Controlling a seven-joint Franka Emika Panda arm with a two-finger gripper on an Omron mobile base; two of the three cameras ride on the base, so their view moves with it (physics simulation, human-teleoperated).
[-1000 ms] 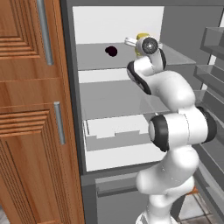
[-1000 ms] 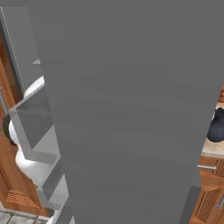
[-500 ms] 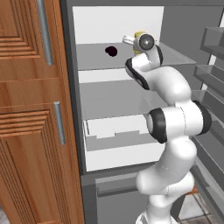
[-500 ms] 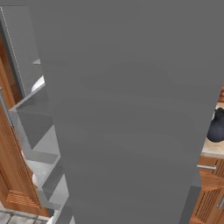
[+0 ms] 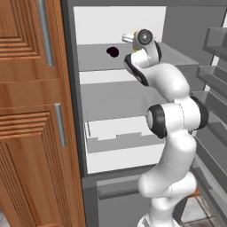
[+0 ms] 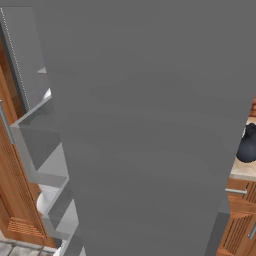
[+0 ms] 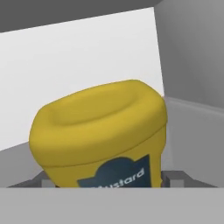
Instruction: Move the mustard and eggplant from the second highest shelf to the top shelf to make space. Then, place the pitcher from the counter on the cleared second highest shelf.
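Note:
The yellow mustard (image 7: pixel 98 131) with its blue label fills the hand view, and my gripper (image 7: pixel 108 178) is shut on it, one grey fingertip (image 7: pixel 43 178) against each side. In the left base view the mustard (image 5: pixel 128 38) peeks out left of my gripper (image 5: pixel 134 38), just above the uppermost glass shelf (image 5: pixel 97 62) in view; I cannot tell which shelf it is. The dark eggplant (image 5: pixel 113 52) lies on that shelf, left of and below the bottle. The dark pitcher (image 6: pixel 247 145) stands on the beige counter (image 6: pixel 242 175) at the right edge of the right base view.
The grey fridge door (image 6: pixel 145 125) blocks most of the right base view. A lower glass shelf (image 5: pixel 115 99) and a white bin (image 5: pixel 119 133) sit beneath. Door shelves (image 5: pixel 215 75) jut out on the right. Tall wooden cabinet doors (image 5: pixel 31 111) stand on the left.
My hand has risen a little and drawn slightly left at the shelf, with the mustard staying at its fingers. The eggplant has not moved.

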